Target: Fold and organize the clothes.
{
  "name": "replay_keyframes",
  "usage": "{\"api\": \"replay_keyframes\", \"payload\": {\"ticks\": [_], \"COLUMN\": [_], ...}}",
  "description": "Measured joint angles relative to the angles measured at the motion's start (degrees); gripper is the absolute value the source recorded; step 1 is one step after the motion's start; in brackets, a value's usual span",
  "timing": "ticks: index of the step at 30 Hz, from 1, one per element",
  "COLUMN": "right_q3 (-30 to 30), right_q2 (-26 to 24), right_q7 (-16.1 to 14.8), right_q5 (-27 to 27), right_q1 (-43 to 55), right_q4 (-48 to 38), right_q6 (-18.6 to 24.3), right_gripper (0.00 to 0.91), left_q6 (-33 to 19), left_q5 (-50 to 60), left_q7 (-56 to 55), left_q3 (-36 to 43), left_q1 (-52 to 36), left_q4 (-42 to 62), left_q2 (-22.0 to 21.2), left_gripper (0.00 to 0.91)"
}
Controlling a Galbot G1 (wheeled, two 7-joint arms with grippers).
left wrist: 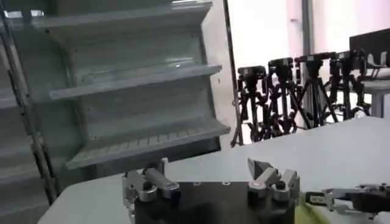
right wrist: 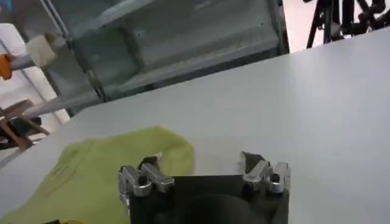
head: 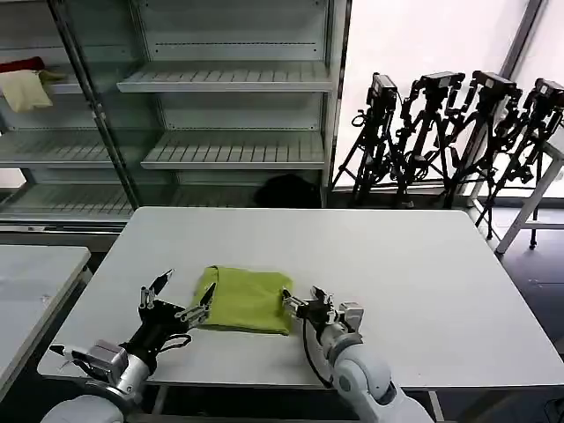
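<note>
On table (head: 423, 264), folded T-shirt (head: 245, 298) between open left gripper (head: 176, 298); right gripper (head: 301, 302).

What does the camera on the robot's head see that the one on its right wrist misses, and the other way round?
Only the head view takes in both arms at once: the left gripper at one side of the folded lime-green T-shirt, the right gripper at the other, jaws open on both. Both views show the pale yellow cloth and red cloth on a shelf.

Only the right wrist view shows a wooden stand at the room's edge.

Both show the T-shirt, the white table, the shelving and the tripods.
</note>
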Motion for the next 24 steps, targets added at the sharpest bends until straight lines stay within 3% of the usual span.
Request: {"api": "replay_keyframes", "payload": {"ticks": [1,4,5,6,7,9,10,24], "right_q3": [-0.1,-0.5,-0.7,-0.8,-1.0,-1.5,-1.8,-2.1], "right_q2": [0.3,1.4,1.7,2.1,2.4,3.1,3.5,4.0], "right_q7": [0.0,0.0,0.0,0.0,0.0,-0.3,-0.4,-1.1], "right_q5": [0.0,0.0,0.0,-0.1,-0.1,-0.4,-0.5,-1.2], "right_q1": [0.4,1.7,2.1,2.6,3.0,3.5,3.7,4.6], "right_q4": [-0.6,-2.3,-2.9,-3.4,-4.0,-4.9,-5.3,-7.6], "right_q6": [-0.2,-0.6,-0.7,-0.8,-0.9,-1.0,-1.0,-0.9], "right_gripper": [0.907,0.645,0.595,0.443,0.353,0.04,0.0,0.0], "left_q6": [0.0,0.0,0.0,0.0,0.0,0.0,0.0,0.1], "left_q5": [0.0,0.0,0.1,0.1,0.1,0.1,0.1,0.2], "left_q7": [0.0,0.0,0.1,0.1,0.1,0.1,0.1,0.1], "left_q3": [-0.1,-0.2,-0.2,-0.3,-0.3,-0.4,-0.4,0.0], "left_q1": [0.0,0.3,0.4,0.5,0.6,0.6,0.6,0.6], "left_q4": [0.0,0.0,0.0,0.0,0.0,0.0,0.0,0.0], "left_q2": [0.0,-0.2,-0.3,-0.4,-0.4,-0.5,-0.5,-0.8], "left_gripper": [0.907,0.907,0.907,0.907,0.907,0.907,0.907,0.907]}}
